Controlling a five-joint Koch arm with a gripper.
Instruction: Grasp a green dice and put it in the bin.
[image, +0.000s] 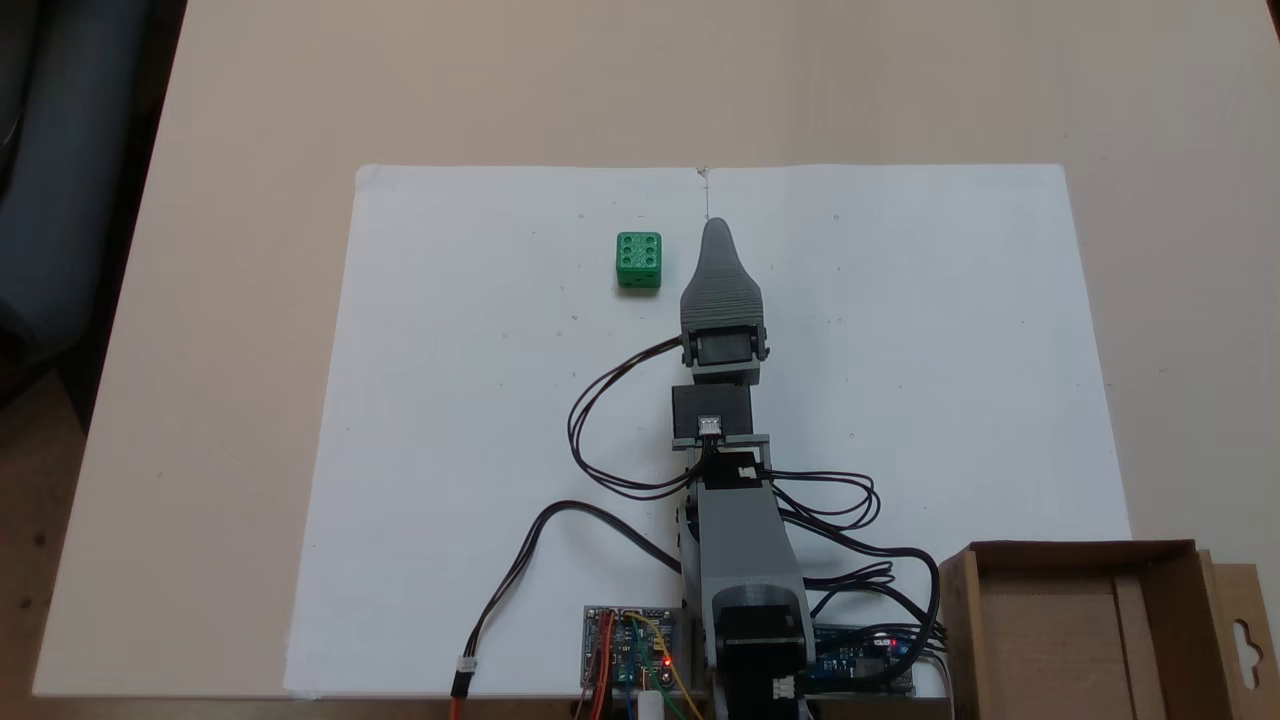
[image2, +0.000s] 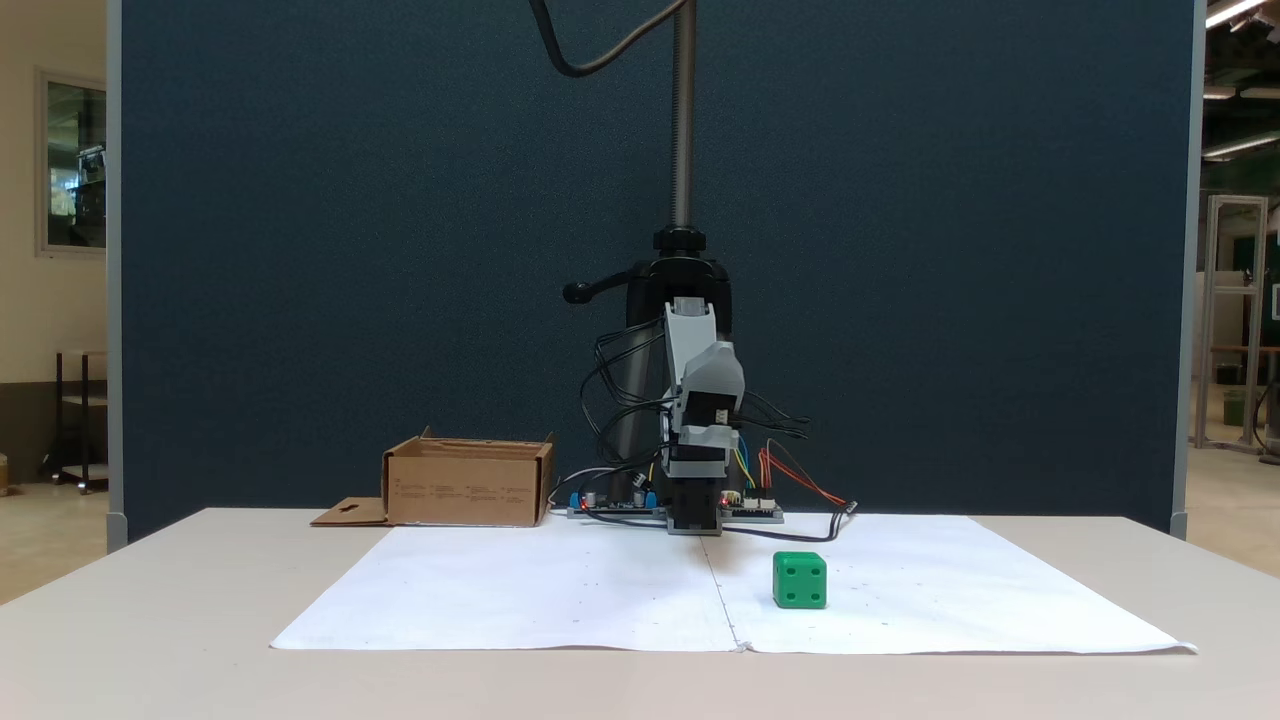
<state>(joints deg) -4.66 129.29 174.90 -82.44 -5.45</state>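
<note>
Gripper (image: 716, 232) low over white paper sheet (image: 480, 420), jaws stacked, part open. Green dice (image: 638, 261) on sheet just left of tip in top-down fixed view, apart. Bright green cube, six pips up.

We see even, soft indoor light in both fixed views. The white paper (image: 480, 450) looks bright but not glaring. Shadows are faint and short. Both pictures are slightly soft, with ceiling lamps (image2: 1232, 12) glowing far behind.
</note>
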